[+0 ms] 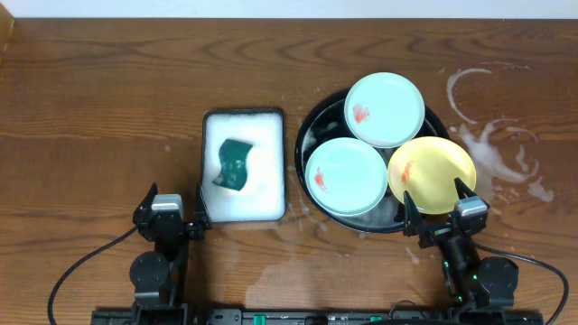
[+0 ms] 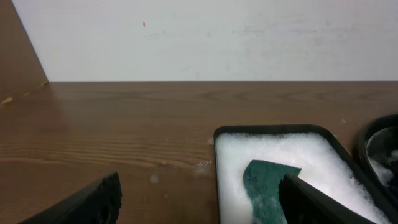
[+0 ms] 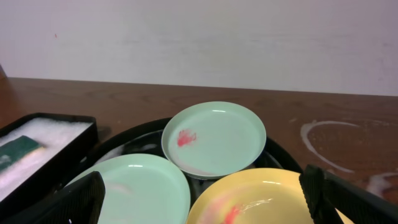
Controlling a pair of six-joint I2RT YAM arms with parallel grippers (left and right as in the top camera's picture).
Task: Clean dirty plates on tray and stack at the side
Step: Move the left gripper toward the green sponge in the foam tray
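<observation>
Your wooden table [image 1: 90, 108] carries the round black tray [image 1: 312, 126] right of centre, and all three plates sit in it, overlapping. One mint plate [image 1: 385, 109] is at the far side, one mint plate [image 1: 346, 176] near left, and the yellow plate [image 1: 432, 176] near right, each smeared red. The side [image 1: 497, 135], marked with soapy rings, holds no plate. To the left, a foam-filled rectangular tray [image 1: 244, 112] holds a green sponge [image 1: 235, 164]. Your left gripper [image 1: 173, 200] stands wide and empty by that tray's near-left corner. Your right gripper [image 1: 436, 206] stands wide and empty at the yellow plate's near edge.
</observation>
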